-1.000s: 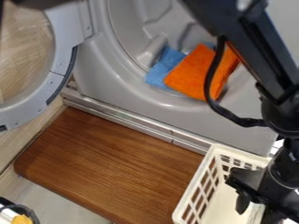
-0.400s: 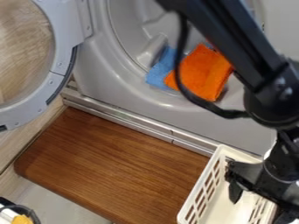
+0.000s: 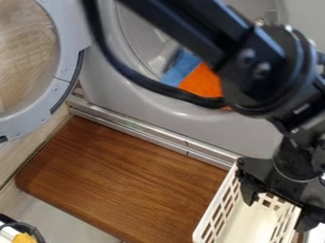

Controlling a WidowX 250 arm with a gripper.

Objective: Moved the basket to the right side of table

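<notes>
You have the white lattice-walled plastic basket [image 3: 217,204] at the right end of the brown wood-grain tabletop [image 3: 127,175], cut off by the bottom of the view. Your gripper [image 3: 276,217] hangs over the basket's far end, fingers spread wide: one sits just inside the far left corner, the other by the right wall; whether either touches, you cannot tell. To the basket's left you have a broad stretch of tabletop, ending at a rounded corner. The metal strip [image 3: 152,133] borders the tabletop's far edge, running up to near the basket's far left corner. Beyond the basket, up and to the left, the gray laundry machine's drum [image 3: 143,38] holds a blue cloth [image 3: 181,67] beside an orange cloth [image 3: 203,83], which the arm partly covers.
</notes>
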